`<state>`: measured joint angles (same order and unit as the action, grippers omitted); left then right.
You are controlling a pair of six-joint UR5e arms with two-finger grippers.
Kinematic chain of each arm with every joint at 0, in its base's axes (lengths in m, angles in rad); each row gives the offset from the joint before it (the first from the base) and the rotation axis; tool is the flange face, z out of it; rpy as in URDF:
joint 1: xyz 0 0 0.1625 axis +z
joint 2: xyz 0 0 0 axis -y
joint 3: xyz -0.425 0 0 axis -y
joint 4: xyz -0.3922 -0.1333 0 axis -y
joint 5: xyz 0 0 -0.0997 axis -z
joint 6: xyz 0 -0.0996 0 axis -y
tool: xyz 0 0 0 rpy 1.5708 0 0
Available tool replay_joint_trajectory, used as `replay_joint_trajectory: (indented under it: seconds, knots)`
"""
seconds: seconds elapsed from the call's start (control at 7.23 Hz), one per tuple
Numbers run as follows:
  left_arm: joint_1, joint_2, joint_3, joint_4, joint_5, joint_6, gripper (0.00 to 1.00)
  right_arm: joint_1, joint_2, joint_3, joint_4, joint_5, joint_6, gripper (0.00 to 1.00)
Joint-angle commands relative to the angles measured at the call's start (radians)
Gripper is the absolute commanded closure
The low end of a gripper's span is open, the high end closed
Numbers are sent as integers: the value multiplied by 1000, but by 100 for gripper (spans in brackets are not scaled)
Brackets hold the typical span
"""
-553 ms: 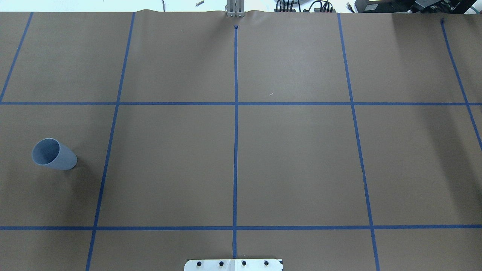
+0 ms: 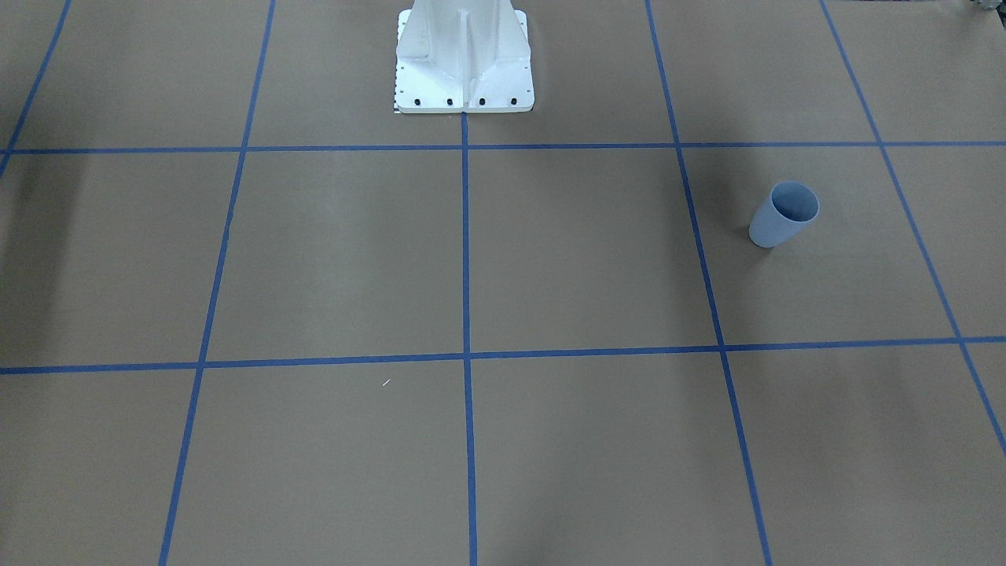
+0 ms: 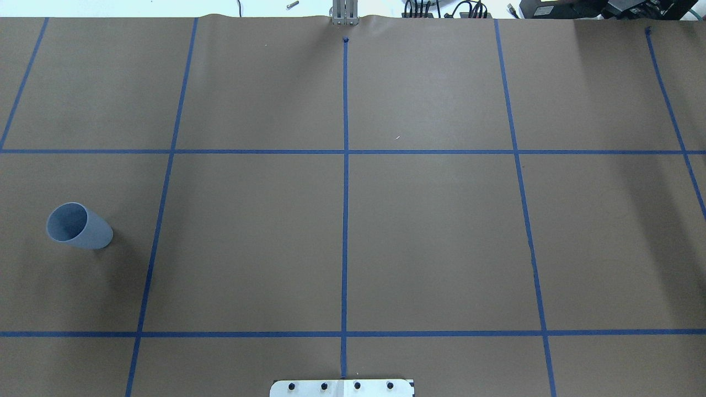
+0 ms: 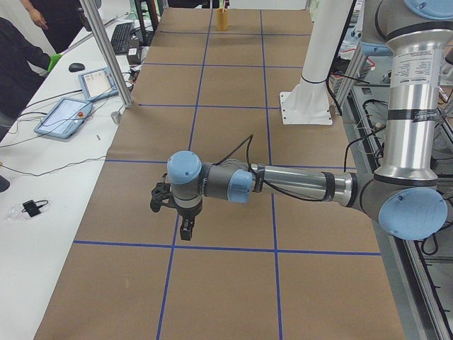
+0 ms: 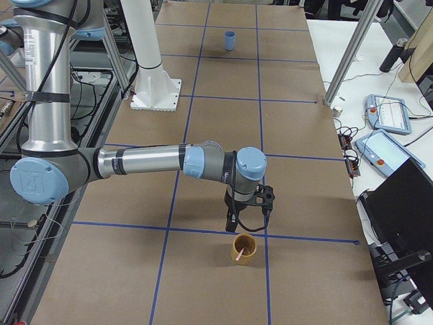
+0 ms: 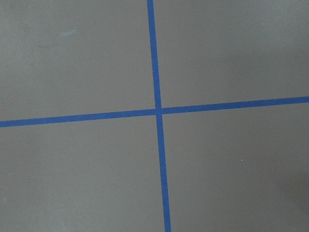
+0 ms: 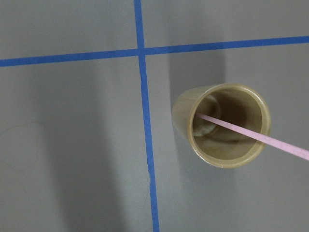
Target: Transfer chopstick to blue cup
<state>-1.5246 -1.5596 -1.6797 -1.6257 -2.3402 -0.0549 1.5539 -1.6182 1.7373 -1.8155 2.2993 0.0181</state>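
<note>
The blue cup (image 3: 77, 226) stands upright on the table's left side, also in the front view (image 2: 782, 214) and far off in the exterior right view (image 5: 230, 40). One pale-pink chopstick (image 7: 251, 133) leans in a tan cup (image 7: 219, 125) at the table's right end, also in the exterior right view (image 5: 240, 254). My right gripper (image 5: 232, 222) points down, just above and beside the tan cup (image 5: 243, 249); I cannot tell if it is open. My left gripper (image 4: 185, 230) hangs over a tape crossing, and I cannot tell its state. No fingers show in the wrist views.
The white robot base (image 2: 464, 63) stands at the table's middle near edge. Aluminium posts (image 5: 345, 61) and tablets (image 5: 389, 112) stand on the white side table across from the robot. An operator (image 4: 14, 64) stands there. Blue tape lines (image 3: 345, 220) grid the brown table.
</note>
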Motion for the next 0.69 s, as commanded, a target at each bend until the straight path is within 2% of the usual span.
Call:
replay_joint_trajectory:
  seconds: [0.0,0.55]
  knots:
    - [1,-1,1,0,2,-2,1,0,-5,5,-1,3,5,0]
    - [1,-2,6,-5,7,0,1,0,3,1,1,2,11,0]
